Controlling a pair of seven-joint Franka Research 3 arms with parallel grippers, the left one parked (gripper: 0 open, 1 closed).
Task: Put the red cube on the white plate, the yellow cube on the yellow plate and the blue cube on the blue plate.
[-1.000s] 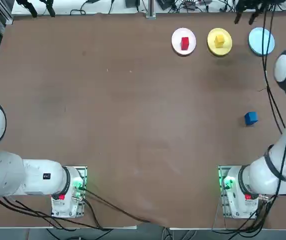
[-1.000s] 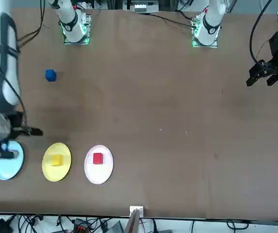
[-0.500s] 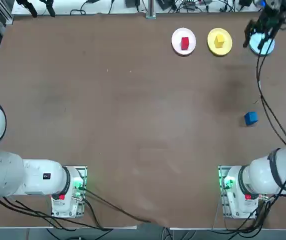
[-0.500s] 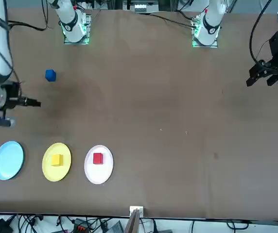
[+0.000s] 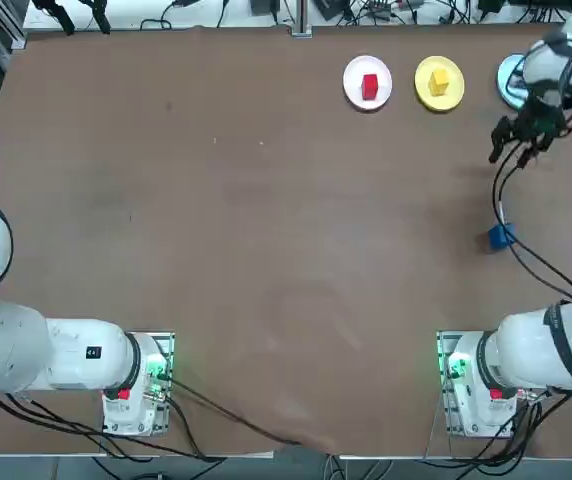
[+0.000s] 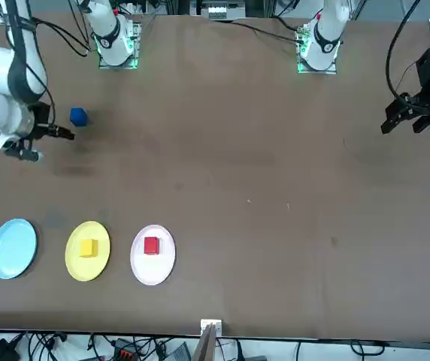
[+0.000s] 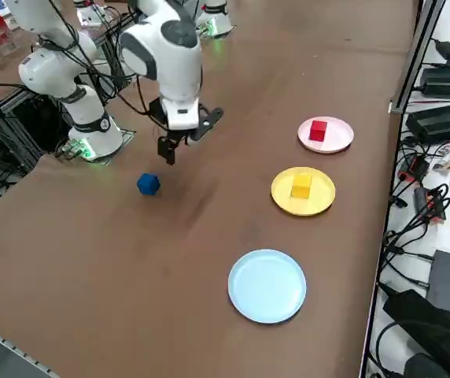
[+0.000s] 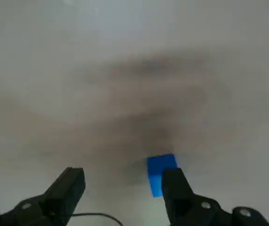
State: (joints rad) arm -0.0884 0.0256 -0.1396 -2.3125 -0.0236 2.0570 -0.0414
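The right tool (image 7: 184, 140) hangs open and empty above the brown table (image 7: 91, 252), near the small deep blue cube (image 7: 148, 184), which sits well apart from the light sky-blue plate (image 7: 267, 285).

Brown table (image 5: 216, 200) with three plates (image 5: 368, 82) and blue cube (image 5: 502, 237).

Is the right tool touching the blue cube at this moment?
Apart. In the right side view the right tool, fingers open, hangs above the table with bare brown surface between it and the blue cube. The front view shows the same gap.
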